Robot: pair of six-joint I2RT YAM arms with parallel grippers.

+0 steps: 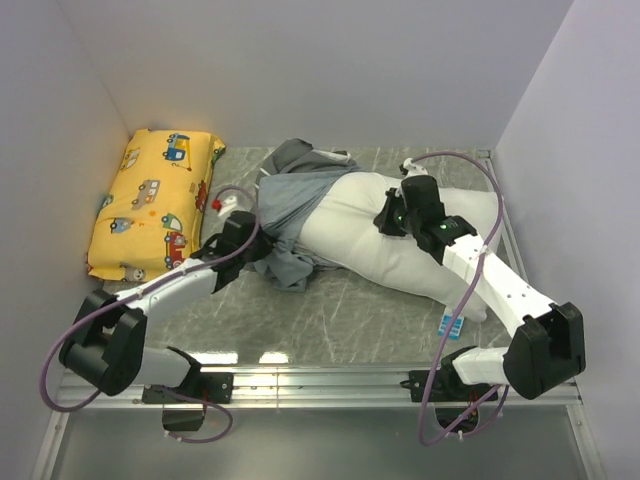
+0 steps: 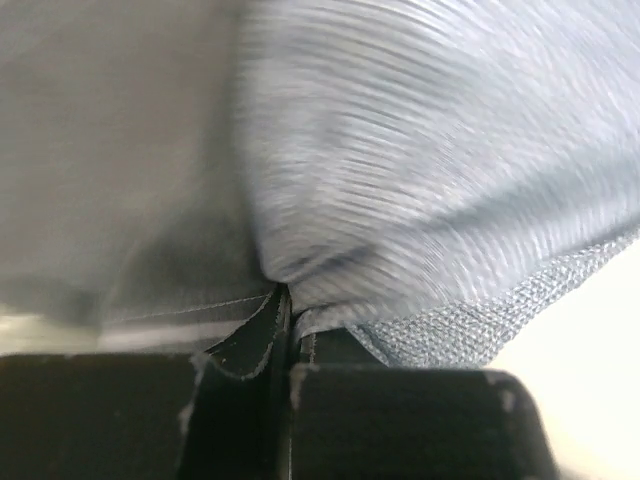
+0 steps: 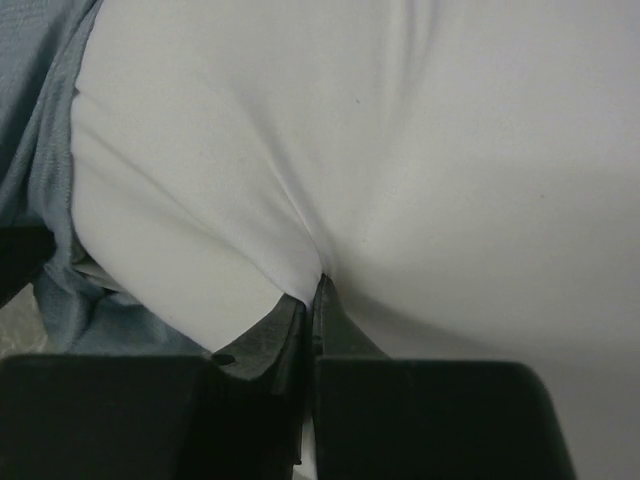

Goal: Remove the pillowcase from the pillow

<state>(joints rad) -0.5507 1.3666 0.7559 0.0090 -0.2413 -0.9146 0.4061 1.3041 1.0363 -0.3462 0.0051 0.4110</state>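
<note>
Pillowcase (image 1: pixel 290 200) bunched over the left end of the pillow (image 1: pixel 410 250) on the table (image 1: pixel 340 310) | yellow car-print cushion (image 1: pixel 155 205) lies just left of your left gripper (image 2: pixel 283 300), which pinches pillowcase fabric | your right gripper (image 3: pixel 316 290) reaches across, pinching the pillow's white cloth

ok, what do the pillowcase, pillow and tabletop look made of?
Pillowcase: woven cloth, likely cotton or a blend, matte; the weave shows in the left wrist view and it drapes in soft folds. Pillow: smooth fine white fabric shell, matte, puckering where pinched; filling unseen. Tabletop: hard, slightly glossy grey surface with marble-like veins, possibly a printed laminate.
</note>
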